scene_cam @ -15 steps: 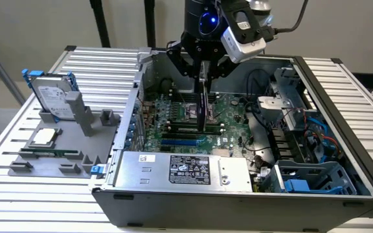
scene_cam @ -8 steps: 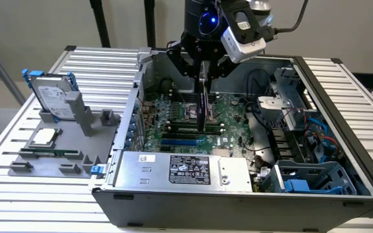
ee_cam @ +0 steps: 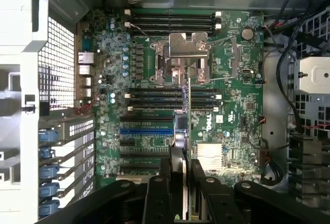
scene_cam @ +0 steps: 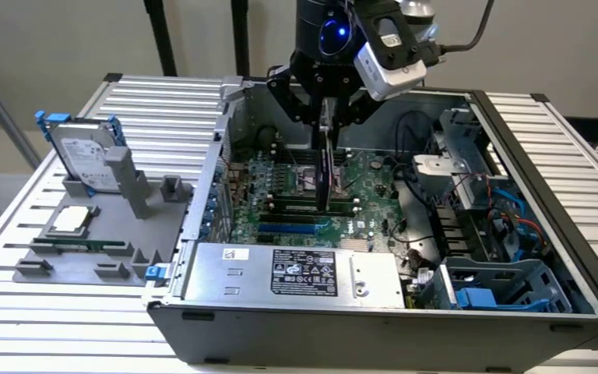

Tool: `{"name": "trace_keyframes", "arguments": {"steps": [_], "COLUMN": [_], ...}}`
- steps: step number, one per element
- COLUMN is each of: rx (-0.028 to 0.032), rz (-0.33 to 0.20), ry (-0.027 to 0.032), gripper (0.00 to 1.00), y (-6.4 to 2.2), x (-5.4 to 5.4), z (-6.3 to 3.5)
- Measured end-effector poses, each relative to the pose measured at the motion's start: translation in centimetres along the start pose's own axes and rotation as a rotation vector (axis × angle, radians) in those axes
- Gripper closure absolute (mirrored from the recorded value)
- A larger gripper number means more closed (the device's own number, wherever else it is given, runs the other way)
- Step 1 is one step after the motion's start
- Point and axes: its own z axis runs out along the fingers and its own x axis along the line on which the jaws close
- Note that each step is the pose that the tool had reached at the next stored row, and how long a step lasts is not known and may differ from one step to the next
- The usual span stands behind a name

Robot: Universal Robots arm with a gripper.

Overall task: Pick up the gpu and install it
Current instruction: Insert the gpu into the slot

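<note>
The gpu [scene_cam: 327,173] hangs edge-on as a thin dark card over the green motherboard [scene_cam: 374,187] inside the open computer case [scene_cam: 382,331]. My gripper [scene_cam: 326,125] is shut on the card's upper edge, above the middle of the board. In the wrist view the gpu [ee_cam: 182,131] runs as a narrow strip from between my black fingers [ee_cam: 159,195] out towards the CPU socket [ee_cam: 181,59]. Its lower edge is above the row of expansion slots, beside the blue slot [ee_cam: 147,130]. I cannot tell whether it touches the board.
A silver power supply [scene_cam: 293,273] lies along the case's near wall, and a blue drive cage [scene_cam: 501,288] and cables [scene_cam: 507,210] fill the exterior view's right. Outside, on the left, a grey holder [scene_cam: 29,269] carries a hard drive with blue rails [scene_cam: 84,156].
</note>
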Motion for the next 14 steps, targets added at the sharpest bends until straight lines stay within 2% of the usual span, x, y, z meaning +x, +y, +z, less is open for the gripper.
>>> {"name": "trace_keyframes", "arguments": {"steps": [3, 14], "rx": [-0.0012, -0.0068], "rz": [-0.038, -0.239], "ry": [0.0018, 0.0110], "gripper": [1.00, 1.00], "y": [0.00, -0.03], "x": [-0.14, -0.13], "z": [0.08, 0.62]}}
